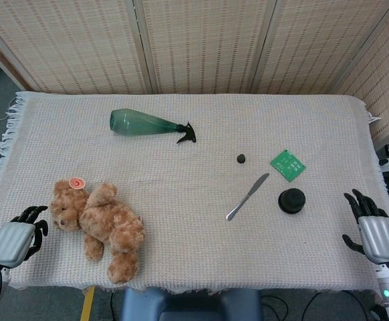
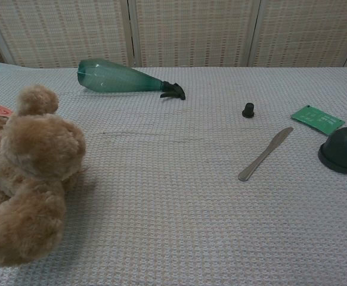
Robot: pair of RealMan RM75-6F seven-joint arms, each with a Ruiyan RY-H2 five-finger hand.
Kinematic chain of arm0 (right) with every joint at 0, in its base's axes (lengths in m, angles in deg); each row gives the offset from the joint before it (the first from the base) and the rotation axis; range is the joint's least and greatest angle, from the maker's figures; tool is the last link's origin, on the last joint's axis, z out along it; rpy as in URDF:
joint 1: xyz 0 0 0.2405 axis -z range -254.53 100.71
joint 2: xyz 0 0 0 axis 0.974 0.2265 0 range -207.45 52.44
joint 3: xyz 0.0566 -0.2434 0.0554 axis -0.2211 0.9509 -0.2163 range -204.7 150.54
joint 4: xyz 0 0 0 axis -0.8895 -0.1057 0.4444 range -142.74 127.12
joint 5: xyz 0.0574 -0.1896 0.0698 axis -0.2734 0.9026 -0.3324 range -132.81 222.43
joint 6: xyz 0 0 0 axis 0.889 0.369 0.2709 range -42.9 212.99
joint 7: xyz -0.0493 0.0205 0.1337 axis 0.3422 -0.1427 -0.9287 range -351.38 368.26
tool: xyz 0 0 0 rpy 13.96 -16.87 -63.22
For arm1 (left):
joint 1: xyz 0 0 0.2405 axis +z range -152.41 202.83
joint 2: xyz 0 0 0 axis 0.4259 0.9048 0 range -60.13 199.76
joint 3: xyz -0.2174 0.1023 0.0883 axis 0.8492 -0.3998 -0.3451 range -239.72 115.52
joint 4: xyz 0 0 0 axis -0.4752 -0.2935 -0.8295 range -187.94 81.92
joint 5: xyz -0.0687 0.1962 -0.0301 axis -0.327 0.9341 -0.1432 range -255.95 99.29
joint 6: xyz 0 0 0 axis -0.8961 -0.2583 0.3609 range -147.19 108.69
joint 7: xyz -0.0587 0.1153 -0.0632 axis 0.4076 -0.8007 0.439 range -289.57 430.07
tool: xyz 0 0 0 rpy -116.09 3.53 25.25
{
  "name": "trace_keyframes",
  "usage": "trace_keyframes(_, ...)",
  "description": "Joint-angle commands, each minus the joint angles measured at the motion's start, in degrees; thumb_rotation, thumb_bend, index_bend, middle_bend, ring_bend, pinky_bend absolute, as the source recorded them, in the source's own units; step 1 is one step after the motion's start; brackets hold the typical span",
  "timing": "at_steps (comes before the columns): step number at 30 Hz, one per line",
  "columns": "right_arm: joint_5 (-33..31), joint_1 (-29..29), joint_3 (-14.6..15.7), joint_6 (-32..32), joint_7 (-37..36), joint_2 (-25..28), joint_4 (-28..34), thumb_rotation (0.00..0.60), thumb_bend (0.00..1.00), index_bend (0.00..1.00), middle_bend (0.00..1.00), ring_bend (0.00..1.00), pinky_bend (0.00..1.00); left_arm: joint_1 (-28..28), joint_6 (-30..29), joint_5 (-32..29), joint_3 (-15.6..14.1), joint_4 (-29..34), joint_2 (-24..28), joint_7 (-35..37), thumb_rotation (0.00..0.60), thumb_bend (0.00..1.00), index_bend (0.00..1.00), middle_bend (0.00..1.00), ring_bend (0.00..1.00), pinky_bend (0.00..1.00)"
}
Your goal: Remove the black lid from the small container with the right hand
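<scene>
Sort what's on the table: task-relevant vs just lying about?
Job:
- small container with black lid, near right table edge
- right hand, empty, fingers apart, clear of the container

Lying about:
- butter knife
- green packet
- small black cap
- green spray bottle, on its side
- teddy bear
- left hand

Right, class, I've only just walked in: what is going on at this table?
Nothing is being handled yet. The right robot hand and the left robot hand rest open at the table's near corners. The small container with its black lid sits untouched, to the left of the right robot hand, beside a butter knife. A teddy bear, a green spray bottle and a green packet lie around.
</scene>
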Motion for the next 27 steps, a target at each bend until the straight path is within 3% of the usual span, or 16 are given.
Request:
trace_keyframes(1,-0.27,-0.02,-0.08,-0.15,0.28,-0.01,0.08,0.600,0.15,0.09,0.03,0.11,0.33,-0.01,0.06,-0.01,-0.04,0.03,0.03,-0.05,0.600,0.76,0.56,0.17,0.15,0.43)
trace_keyframes(11,-0.81,-0.26,-0.33,-0.67,0.94,-0.13,0.22,0.600,0.15,0.08,0.03,0.11,0.33,0.46,-1.16,0.86,-0.19,0.25,0.32,0.43,0.600,0.77,0.56,0.17,0.15,0.43)
trace_keyframes(16,-1.36,-1.60,-1.00,-2.79,-0.01,-0.54,-1.67,0.600,0.12,0.01,0.01,0.04,0.32,0.11,-0.54,0.10,0.27,-0.33,0.16,0.90,0.600,0.77,0.56,0.17,0.15,0.43)
trace_keyframes(20,-0.81,-2.43,-0.57,-4.67,-0.68,-0.13,-2.08,0.600,0.11,0.00,0.00,0.00,0.25,0.32,-0.70,0.26,0.03,0.28,0.41,0.78,0.600,0.76,0.56,0.17,0.15,0.43)
trace_keyframes(23,0.92,-2.64,0.05,-4.71,-0.73,-0.18,-2.41,0.600,0.09,0.00,0.00,0.00,0.12,0.73,-1.88,1.05,-0.04,0.49,0.64,1.11,0.600,0.77,0.56,0.17,0.15,0.43)
trace_keyframes(27,-0.32,-3.96,-0.83,-6.41,-0.24,-0.86,-3.14,0.600,0.08,0.00,0.00,0.00,0.07,1.03,-2.56,1.16,0.10,0.37,0.87,1.89,0.600,0.77,0.56,0.17,0.15,0.43)
